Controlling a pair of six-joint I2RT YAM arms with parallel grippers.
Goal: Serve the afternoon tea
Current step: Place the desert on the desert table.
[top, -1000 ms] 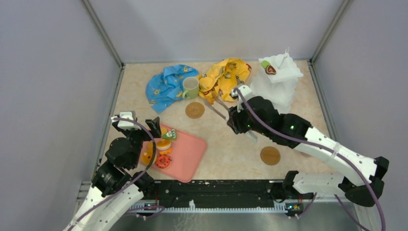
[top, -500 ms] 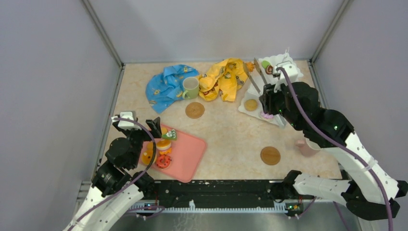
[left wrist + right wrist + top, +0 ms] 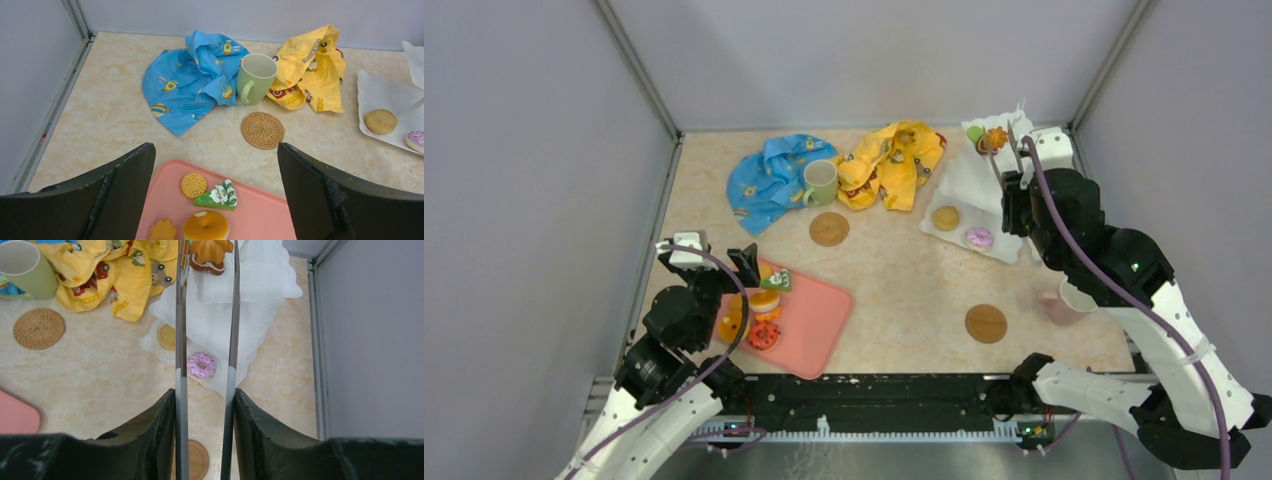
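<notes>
My right gripper [image 3: 205, 395] [image 3: 1016, 190] is shut on metal tongs [image 3: 181, 315]. The tong tips pinch an orange star pastry [image 3: 210, 252] [image 3: 996, 138] over the top tier of the white stand [image 3: 984, 185] [image 3: 260, 290]. The bottom tier carries a pink donut [image 3: 201, 365] [image 3: 978, 238] and a round biscuit [image 3: 945, 217]. My left gripper [image 3: 215, 150] [image 3: 749, 262] hangs open above pastries: a green slice [image 3: 217, 196], an orange donut [image 3: 206, 226] and a round cracker [image 3: 193, 185]. The pale green mug [image 3: 255, 77] [image 3: 820, 182] stands behind one coaster [image 3: 262, 130] [image 3: 829, 228]. The other coaster [image 3: 986, 323] lies front right.
The pastries under my left gripper lie on a pink tray [image 3: 819, 325]. Blue cloth [image 3: 769, 180] and yellow cloth [image 3: 889, 160] are crumpled either side of the green mug. A pale mug [image 3: 1056, 305] peeks out beside my right arm. Enclosure walls stand close on both sides.
My right arm has swung from the yellow cloth to the stand, carrying the tongs and star pastry up over the top tier. The left arm has not moved.
</notes>
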